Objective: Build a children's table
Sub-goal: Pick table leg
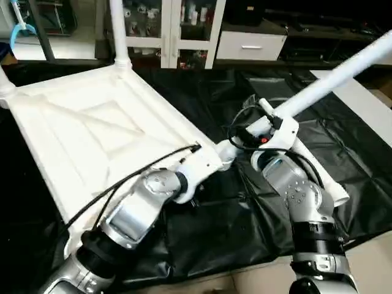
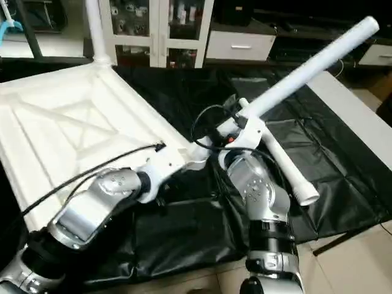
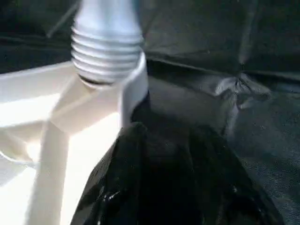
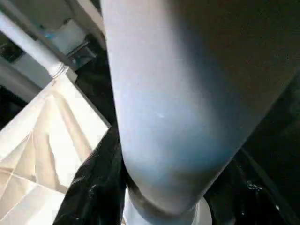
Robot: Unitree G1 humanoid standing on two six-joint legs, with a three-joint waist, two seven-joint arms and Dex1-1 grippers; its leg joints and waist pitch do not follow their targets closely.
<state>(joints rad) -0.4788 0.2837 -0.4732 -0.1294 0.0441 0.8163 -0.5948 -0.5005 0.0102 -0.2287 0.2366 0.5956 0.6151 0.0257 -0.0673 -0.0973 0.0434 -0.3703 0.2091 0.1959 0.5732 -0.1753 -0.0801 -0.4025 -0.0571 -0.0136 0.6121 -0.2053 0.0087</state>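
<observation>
The white tabletop lies underside up on the black cover, its X ribs showing. Two legs stand upright in its far corners. My right gripper is shut on a third leg, which slants up and to the right. That leg's threaded end sits at the near right corner socket. My left gripper rests against the same corner from the side. A fourth leg lies flat on the cover behind my right forearm.
The black cover is wrinkled and reaches the front edge, with bare floor below it. A white board lies at the right. Glass-fronted cabinets and a white drawer unit stand at the back.
</observation>
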